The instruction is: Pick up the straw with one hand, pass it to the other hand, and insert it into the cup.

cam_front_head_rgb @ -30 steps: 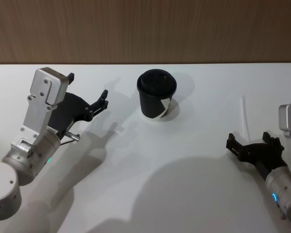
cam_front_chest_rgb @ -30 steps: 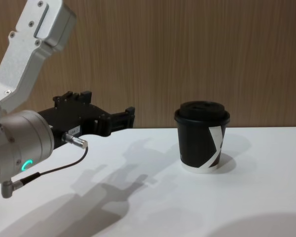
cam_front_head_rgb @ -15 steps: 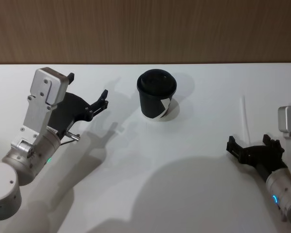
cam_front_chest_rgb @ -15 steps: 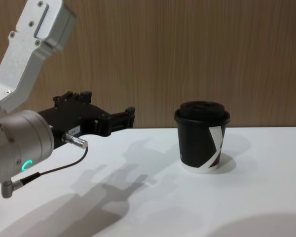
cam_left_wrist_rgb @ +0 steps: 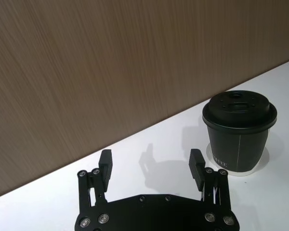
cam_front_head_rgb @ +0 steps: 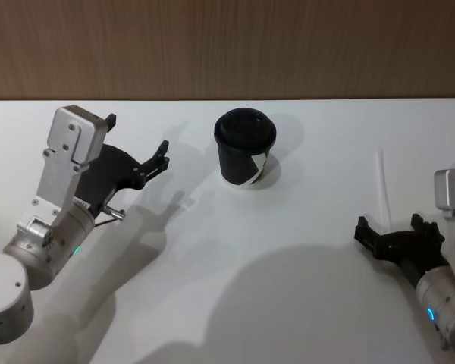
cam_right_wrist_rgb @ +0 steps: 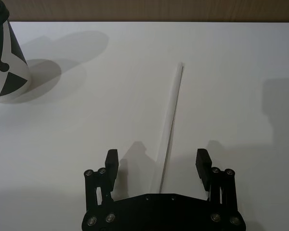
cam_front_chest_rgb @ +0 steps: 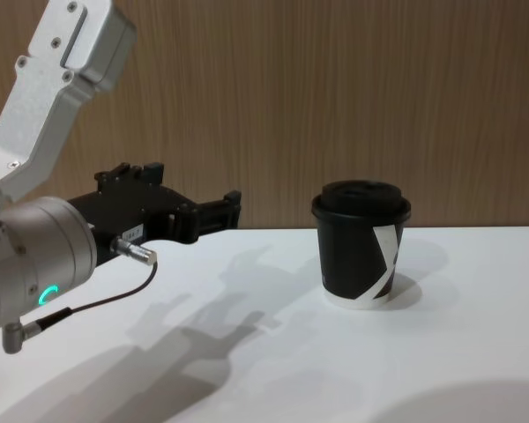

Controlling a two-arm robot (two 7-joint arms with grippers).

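A white tabletop (cam_front_head_rgb: 235, 288) is seen in front of a brown wood-grain wall (cam_front_head_rgb: 227, 45). The silver left arm (cam_front_head_rgb: 64, 171), with a green ring light on its wrist, is held above the tabletop. The black left fingers (cam_front_head_rgb: 161, 152) are spread wide apart and nothing is gripped between them. The black right fingers (cam_front_head_rgb: 364, 229) are likewise opened wide and nothing is held by them; in the right wrist view they (cam_right_wrist_rgb: 111, 161) are seen with the tabletop beneath.

A short black paper cup (cam_front_head_rgb: 245, 148) with a black plastic lid, a white diagonal stripe and a white base rim is stood upright on the tabletop. It is placed ahead of the left fingers and off to the side nearer the right fingers, apart from both.

A long, thin, straight white straw (cam_front_head_rgb: 381, 182) is laid flat on the tabletop. Its near end (cam_right_wrist_rgb: 166, 149) is found between the two right fingers, touched by neither, and the rest is stretched straight ahead of them.
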